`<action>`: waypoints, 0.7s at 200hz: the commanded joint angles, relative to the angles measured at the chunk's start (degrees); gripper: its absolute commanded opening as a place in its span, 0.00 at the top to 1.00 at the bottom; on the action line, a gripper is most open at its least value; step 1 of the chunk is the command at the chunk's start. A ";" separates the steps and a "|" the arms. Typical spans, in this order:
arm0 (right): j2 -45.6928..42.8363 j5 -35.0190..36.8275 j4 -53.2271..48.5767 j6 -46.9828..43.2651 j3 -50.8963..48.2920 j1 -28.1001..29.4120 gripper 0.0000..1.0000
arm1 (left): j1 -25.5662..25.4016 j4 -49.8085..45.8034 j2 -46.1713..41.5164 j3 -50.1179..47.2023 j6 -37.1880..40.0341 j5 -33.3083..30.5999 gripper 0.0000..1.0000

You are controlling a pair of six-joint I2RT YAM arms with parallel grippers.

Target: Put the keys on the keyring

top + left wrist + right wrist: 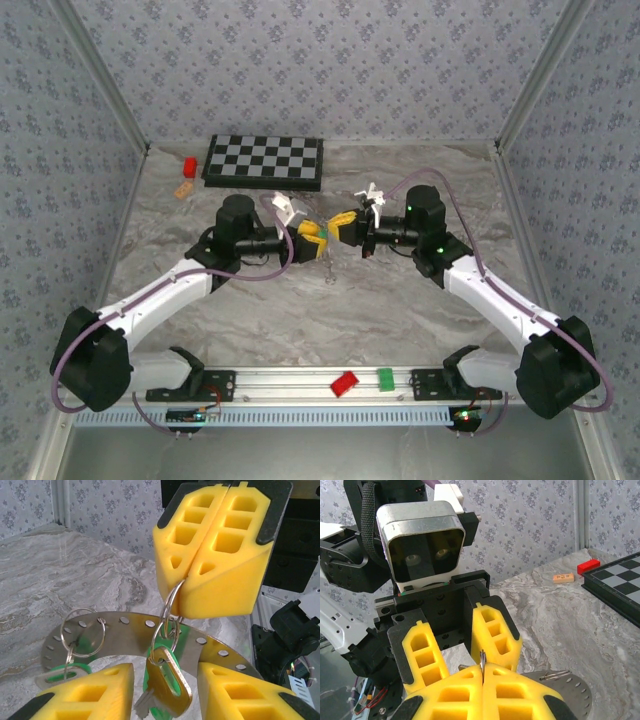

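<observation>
The keyring (130, 635), a flat grey ring with holes along it, arcs across the left wrist view above the table. A thin wire loop (169, 605) runs through it and carries a green-headed key (167, 680). My right gripper (189, 577) is shut on that loop from above, its pinch (482, 672) also seen in the right wrist view. The key hangs between the fingers of my left gripper (165, 675), which stands open and touches nothing. A second green key (67, 672) hangs on another loop at the left. Both grippers (328, 235) meet mid-table.
A chessboard (264, 161) lies at the back, with a red block (189, 165) and a small orange piece (183, 189) to its left. A red block (345, 383) and a green block (385, 378) sit on the front rail between the arm bases.
</observation>
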 commanded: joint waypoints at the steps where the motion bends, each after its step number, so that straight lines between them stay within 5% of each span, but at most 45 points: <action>1: -0.20 -1.47 2.16 0.86 0.13 0.50 1.00 | -0.51 0.35 -1.35 2.72 0.56 -0.73 0.62; 98: -0.51 -1.39 3.82 2.07 -0.64 0.25 1.00 | -0.55 -1.18 -1.13 2.34 2.61 -2.84 1.00; 140: -0.68 -0.48 8.79 5.32 -2.02 -0.66 1.00 | -1.24 -2.87 -0.19 2.94 3.96 -0.05 1.00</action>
